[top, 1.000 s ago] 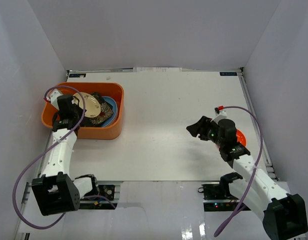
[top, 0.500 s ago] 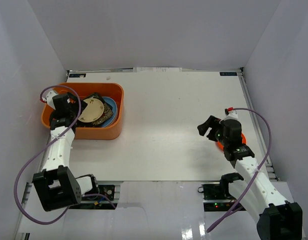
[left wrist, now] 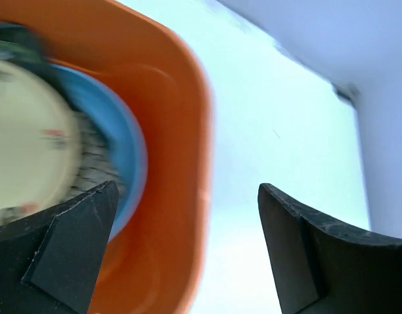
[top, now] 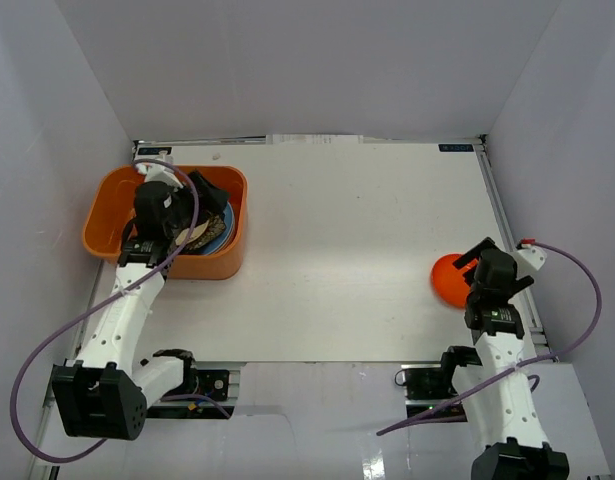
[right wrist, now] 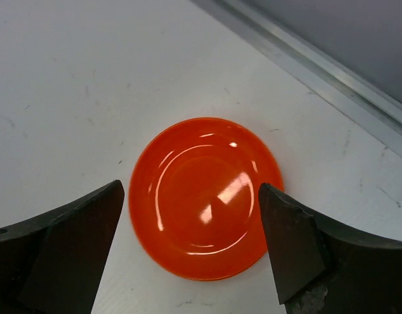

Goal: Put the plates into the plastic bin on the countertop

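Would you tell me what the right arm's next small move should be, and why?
Probably lower the right hand toward the rim of the orange plate to grip it: the plate lies flat on the countertop, outside the plastic bin, directly below the open hand.

The left arm [top: 122,310] rises from the near left edge of the counter [top: 337,250] and reaches toward its far left corner. The wrist is bent, so the left hand [top: 207,198] points rightward. Its fingers [left wrist: 63,248] stand wide apart, gripping nothing. The right arm [top: 507,385] stands steeply at the counter's near right edge. The right hand [top: 475,268] is tipped down toward the counter, fingers [right wrist: 299,248] spread wide and empty.
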Robot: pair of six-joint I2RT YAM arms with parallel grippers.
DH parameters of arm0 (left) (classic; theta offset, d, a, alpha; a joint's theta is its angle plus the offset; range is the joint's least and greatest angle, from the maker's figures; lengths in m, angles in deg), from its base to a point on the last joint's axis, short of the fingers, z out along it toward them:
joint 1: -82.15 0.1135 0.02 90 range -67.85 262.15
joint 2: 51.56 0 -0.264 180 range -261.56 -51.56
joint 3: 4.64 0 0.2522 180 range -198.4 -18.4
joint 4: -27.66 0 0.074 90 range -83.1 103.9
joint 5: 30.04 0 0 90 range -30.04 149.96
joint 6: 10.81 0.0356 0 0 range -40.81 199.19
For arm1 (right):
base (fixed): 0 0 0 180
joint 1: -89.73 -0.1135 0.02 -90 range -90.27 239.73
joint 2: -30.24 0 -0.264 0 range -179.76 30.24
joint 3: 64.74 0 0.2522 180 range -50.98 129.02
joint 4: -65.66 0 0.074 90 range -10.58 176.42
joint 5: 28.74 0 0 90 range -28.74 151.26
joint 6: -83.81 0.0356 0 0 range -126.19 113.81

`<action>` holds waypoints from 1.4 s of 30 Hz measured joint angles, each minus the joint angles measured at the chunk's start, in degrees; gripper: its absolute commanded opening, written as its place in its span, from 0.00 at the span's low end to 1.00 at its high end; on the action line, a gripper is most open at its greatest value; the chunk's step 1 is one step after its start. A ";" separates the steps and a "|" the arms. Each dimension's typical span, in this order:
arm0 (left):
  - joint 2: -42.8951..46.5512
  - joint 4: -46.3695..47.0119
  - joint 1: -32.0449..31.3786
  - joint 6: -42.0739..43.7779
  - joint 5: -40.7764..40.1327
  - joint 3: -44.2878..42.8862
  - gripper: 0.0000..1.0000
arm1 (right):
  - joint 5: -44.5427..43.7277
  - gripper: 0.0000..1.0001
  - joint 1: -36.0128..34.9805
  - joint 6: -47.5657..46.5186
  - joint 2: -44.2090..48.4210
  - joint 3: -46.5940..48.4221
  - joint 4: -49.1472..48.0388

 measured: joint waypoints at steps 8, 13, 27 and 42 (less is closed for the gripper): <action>-0.46 4.00 -10.78 3.93 21.05 -0.02 0.98 | 2.21 0.86 16.24 2.95 -5.77 -6.51 0.48; -0.70 5.35 -14.10 4.63 29.46 -0.33 0.98 | 11.04 0.81 21.14 3.28 -12.44 -7.39 -3.45; -4.20 8.61 -14.91 2.56 37.86 -0.46 0.98 | 38.47 0.08 21.29 7.78 -15.28 -15.37 -24.98; -10.25 12.41 -19.41 -0.94 43.78 -0.46 0.93 | 43.52 0.08 -10.75 9.16 -9.81 0.00 -26.99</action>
